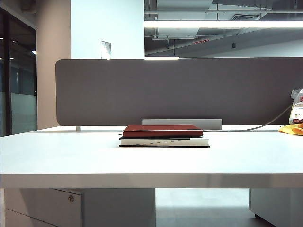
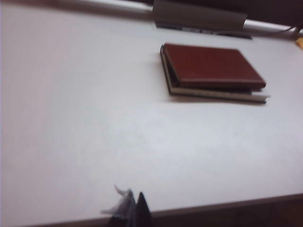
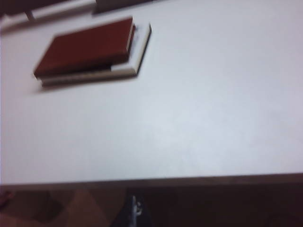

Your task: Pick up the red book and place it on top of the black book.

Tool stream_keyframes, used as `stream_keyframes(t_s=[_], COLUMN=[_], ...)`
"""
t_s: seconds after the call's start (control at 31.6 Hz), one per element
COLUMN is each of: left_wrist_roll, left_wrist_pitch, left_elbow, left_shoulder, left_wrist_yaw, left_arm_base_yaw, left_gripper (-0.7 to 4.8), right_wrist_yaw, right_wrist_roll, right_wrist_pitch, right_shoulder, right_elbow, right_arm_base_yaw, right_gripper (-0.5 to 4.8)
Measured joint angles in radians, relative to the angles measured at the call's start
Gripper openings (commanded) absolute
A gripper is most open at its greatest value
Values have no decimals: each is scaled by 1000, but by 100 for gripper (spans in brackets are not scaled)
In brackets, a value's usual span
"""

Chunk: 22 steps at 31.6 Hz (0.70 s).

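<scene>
Very little of the robot showed. In the left wrist view only the dark, near-black tips of the left gripper point(image 2: 131, 210) appeared, two narrow wedge-shaped fingers pressed together with no gap, and a small ragged scrap of whitish material clung to the outer side of one of them. In the right wrist view the right gripper point(image 3: 134, 210) was a dim, blurred dark shape with a small pale glint on it. Neither arm appeared in the exterior view.
</scene>
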Motion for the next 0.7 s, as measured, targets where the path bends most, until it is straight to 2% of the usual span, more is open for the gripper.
stream_keyframes(t_s=[0.19,0.35,0.7], left_wrist_roll=[-49,-130,-158], left_wrist_pitch=[26,109,212], left_elbow=[-96,-162,-302], left_shoulder=[-3,-12,-14], left_wrist_yaw=[31,37,37], left_arm_base_yaw=[0,0,0], left_gripper=[-6,-6,-6], right_wrist_yaw=[16,18,18], right_wrist_roll=[3,3,-10], right_wrist_pitch=[33,41,137], right_shoulder=[-11,-11,-11], right_elbow=[-49,-116,-210], right_arm_base_yaw=[0,0,0], right_gripper=[-3,-3,-3])
